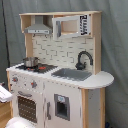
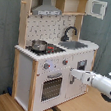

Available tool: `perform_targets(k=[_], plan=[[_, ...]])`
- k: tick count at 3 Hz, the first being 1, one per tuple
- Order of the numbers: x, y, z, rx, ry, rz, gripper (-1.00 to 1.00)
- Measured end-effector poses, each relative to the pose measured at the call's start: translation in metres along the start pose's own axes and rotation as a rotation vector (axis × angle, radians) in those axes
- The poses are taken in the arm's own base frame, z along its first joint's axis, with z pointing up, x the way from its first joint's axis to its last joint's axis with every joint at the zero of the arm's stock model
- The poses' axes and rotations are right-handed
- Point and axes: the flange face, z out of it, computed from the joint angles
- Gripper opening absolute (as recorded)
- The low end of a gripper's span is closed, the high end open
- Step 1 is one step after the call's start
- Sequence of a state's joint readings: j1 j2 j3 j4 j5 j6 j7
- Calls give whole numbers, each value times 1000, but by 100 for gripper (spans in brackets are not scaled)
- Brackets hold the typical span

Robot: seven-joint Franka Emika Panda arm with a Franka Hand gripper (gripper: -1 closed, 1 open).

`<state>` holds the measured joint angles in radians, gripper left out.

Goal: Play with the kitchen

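The kitchen (image 1: 60,95) (image 2: 33,76) is a tall white and light-wood toy that shows in both exterior views. It has a black faucet (image 1: 82,59) (image 2: 70,32) over a grey sink (image 1: 72,74) (image 2: 75,44). A small metal pot (image 1: 31,62) (image 2: 39,45) stands on the stovetop under the hood (image 1: 39,29) (image 2: 46,10). The windowed oven door (image 1: 27,107) (image 2: 51,87) is closed. In the second exterior view my gripper (image 2: 72,73) reaches in from the right, level with the knobs (image 2: 46,66) and well out in front of the cabinet face. In the first exterior view only a white part of the arm (image 1: 5,93) shows at the left edge.
A white-framed upper cabinet door (image 1: 72,25) (image 2: 97,8) sits beside the open shelf. The rounded counter end (image 1: 102,80) sticks out past the sink. The kitchen stands on a wooden surface (image 2: 84,108) before a grey curtain (image 1: 115,50).
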<state>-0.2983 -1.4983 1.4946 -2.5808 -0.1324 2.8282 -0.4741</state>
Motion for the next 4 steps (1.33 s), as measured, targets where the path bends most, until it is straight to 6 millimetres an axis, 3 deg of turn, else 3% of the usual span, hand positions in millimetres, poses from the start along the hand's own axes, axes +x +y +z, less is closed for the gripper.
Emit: perform_targets(k=[2, 4], plan=[[40, 29, -22, -32, 35, 173, 100], [63, 27, -12, -24, 38, 374, 100]])
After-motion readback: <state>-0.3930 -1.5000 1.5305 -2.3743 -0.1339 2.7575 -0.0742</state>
